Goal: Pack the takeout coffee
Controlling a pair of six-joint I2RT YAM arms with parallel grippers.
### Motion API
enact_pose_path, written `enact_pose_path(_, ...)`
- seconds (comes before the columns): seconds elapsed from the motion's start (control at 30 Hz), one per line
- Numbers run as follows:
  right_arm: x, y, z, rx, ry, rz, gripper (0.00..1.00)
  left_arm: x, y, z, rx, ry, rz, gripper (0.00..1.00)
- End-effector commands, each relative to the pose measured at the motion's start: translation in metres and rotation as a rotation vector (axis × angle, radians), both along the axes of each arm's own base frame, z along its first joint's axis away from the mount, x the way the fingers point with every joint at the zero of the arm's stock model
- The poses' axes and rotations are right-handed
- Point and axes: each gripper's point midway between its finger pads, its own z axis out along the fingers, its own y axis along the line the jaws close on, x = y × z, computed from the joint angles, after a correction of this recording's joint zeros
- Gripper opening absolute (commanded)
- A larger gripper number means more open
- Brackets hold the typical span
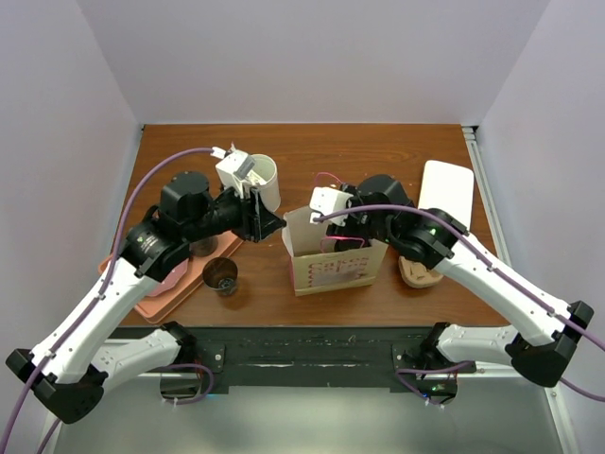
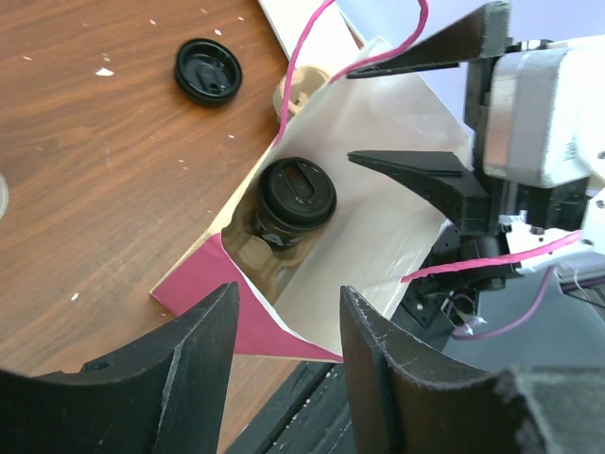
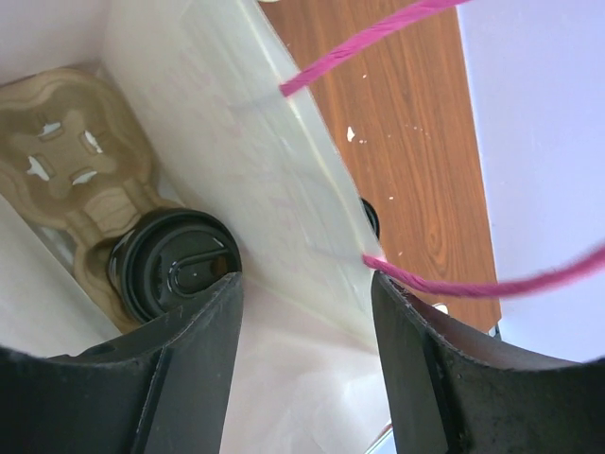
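The takeout coffee (image 2: 295, 201), a short near-black cup under a round black lid, stands upright in a pulp carrier (image 3: 76, 142). It sits ahead of and below the left pincer (image 2: 288, 298), just beyond one finger of the right pincer (image 3: 304, 284).

Top view: I can't see the takeout coffee (image 2: 297, 197); the bag (image 1: 333, 269) walls hide it. Wrist views show me mostly its top.
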Motion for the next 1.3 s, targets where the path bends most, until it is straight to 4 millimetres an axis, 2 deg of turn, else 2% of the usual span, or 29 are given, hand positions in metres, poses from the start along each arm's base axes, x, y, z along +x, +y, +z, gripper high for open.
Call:
enact_pose_path(0.0,-0.001,0.002,0.043,0.110,-0.074,0.010,0.59,0.008,0.013,0.036,-0.018,-0.106,0.080,0.52)
enact_pose_path(0.2,-0.005,-0.001,0.049,0.130,-0.070,0.010,0.58,0.016,0.023,0.044,-0.005,-0.129,0.149,0.52)
enact_pose_path(0.43,-0.001,-0.014,0.057,0.113,-0.117,-0.043,0.56,0.016,0.024,0.044,-0.015,-0.123,0.163,0.52)
enact_pose_path(0.63,-0.001,-0.013,0.062,0.139,-0.124,-0.028,0.55,0.015,0.028,0.045,-0.034,-0.129,0.188,0.52)
enact_pose_path(0.8,-0.004,-0.017,0.074,0.177,-0.136,-0.048,0.56,0.015,0.031,0.047,-0.035,-0.136,0.200,0.53)
enact_pose_path(0.93,-0.008,-0.023,0.088,0.220,-0.144,-0.071,0.56,0.018,0.041,0.052,-0.022,-0.158,0.252,0.53)
enact_pose_path(1.1,-0.012,-0.029,0.113,0.296,-0.181,-0.102,0.59,0.029,0.052,0.067,0.006,-0.195,0.324,0.53)
enact_pose_path(1.13,-0.013,-0.030,0.123,0.332,-0.183,-0.114,0.59,0.036,0.059,0.058,0.045,-0.171,0.379,0.53)
enact_pose_path(1.2,-0.011,-0.026,0.138,0.402,-0.171,-0.148,0.59,0.043,0.067,0.061,0.068,-0.158,0.438,0.53)
enact_pose_path(1.23,-0.010,-0.025,0.148,0.519,-0.122,-0.238,0.59,0.050,0.071,0.055,0.108,-0.150,0.473,0.53)
enact_pose_path(1.27,-0.014,-0.028,0.185,0.631,-0.135,-0.260,0.62,0.053,0.076,0.063,0.112,-0.161,0.501,0.53)
